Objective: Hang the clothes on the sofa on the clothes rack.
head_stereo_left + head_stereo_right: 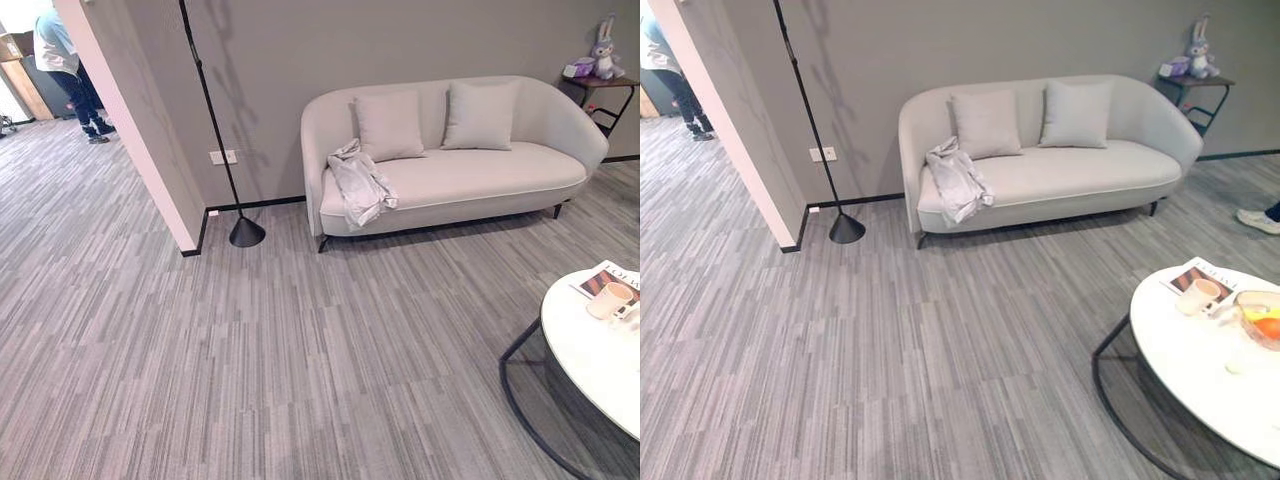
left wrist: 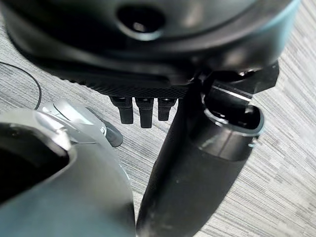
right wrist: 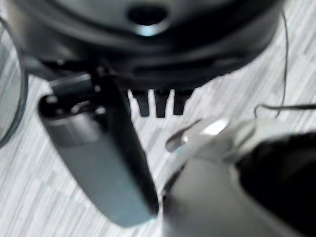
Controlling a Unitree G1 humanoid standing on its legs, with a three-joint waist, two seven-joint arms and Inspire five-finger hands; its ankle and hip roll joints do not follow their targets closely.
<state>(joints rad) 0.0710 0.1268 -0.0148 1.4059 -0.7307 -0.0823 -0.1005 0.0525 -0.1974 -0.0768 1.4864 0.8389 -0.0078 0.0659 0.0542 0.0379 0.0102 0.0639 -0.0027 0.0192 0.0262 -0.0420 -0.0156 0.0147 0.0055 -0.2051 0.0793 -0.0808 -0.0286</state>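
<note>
Sofa: one light grey sofa (image 1: 470, 175) against the far wall, right of centre.
Clothes: one pale grey garment (image 1: 358, 183), crumpled on the sofa's left end, draped over the seat's front edge.
Cushions: two (image 1: 390, 125), upright against the sofa back, side by side.
Clothes rack: one thin black pole with a cone base (image 1: 246, 232), on the floor left of the sofa, near the wall corner.
Round table: one white table (image 1: 1200, 370) at near right, bearing one cup (image 1: 1200, 295), one magazine (image 1: 1203, 273) and one bowl of fruit (image 1: 1260, 318).
Side table: one (image 1: 600, 88), far right, with one plush rabbit (image 1: 605, 45).
People: one standing at far left (image 1: 62, 60); one shoe (image 1: 1258, 220) at the right edge.
Left hand: (image 2: 143, 106) over bare carpet, fingers hanging straight and relaxed, holding nothing.
Right hand: (image 3: 160, 101) over bare carpet, fingers likewise relaxed, holding nothing.
</note>
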